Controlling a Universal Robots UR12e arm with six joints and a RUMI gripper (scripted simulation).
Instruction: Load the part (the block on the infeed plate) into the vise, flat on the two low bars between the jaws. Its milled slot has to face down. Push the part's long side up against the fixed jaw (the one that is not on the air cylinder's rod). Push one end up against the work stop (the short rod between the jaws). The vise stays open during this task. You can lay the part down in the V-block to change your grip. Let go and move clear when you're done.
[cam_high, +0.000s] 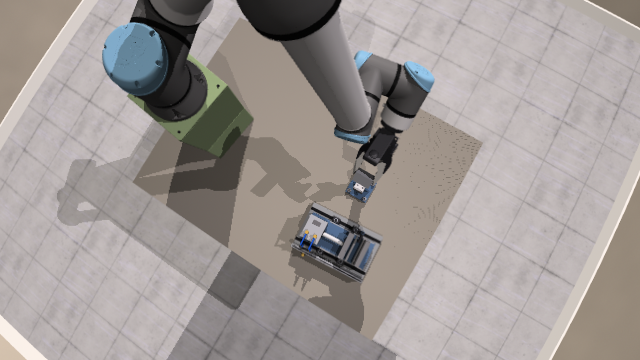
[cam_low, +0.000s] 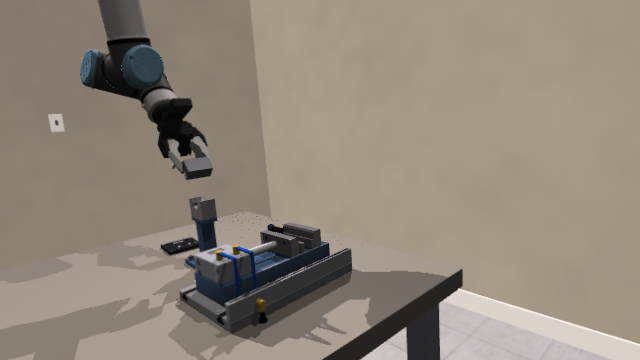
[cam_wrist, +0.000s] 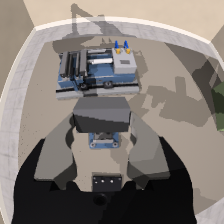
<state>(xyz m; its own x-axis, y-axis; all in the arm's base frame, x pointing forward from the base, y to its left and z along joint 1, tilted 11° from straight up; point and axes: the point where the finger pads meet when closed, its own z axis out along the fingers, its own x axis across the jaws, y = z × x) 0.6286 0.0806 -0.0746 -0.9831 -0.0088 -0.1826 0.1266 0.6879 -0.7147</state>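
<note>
The part, a plain grey block (cam_high: 363, 177) (cam_low: 198, 167) (cam_wrist: 101, 119), is in the air above the V-block. My gripper (cam_high: 367, 173) (cam_low: 194, 160) (cam_wrist: 102, 112) is shut on it, with a finger at each end. Its milled slot does not show. The grey V-block (cam_high: 359, 187) (cam_low: 203, 209) stands on a blue post. The vise (cam_high: 325, 245) (cam_low: 295, 262) (cam_wrist: 97, 75) stands open beside it. Its moving jaw (cam_low: 279, 242) is on the cylinder rod; the fixed jaw (cam_low: 302, 233) is beyond. The bars and work stop are too small to make out clearly.
The black infeed plate (cam_low: 172, 247) (cam_wrist: 107, 183) lies behind the post and bears no block. The air cylinder (cam_high: 314, 229) (cam_low: 215, 265) (cam_wrist: 124, 61) carries blue hoses. A long grey rail (cam_low: 295, 288) runs along the vise. The green robot base (cam_high: 215, 115) stands farther off.
</note>
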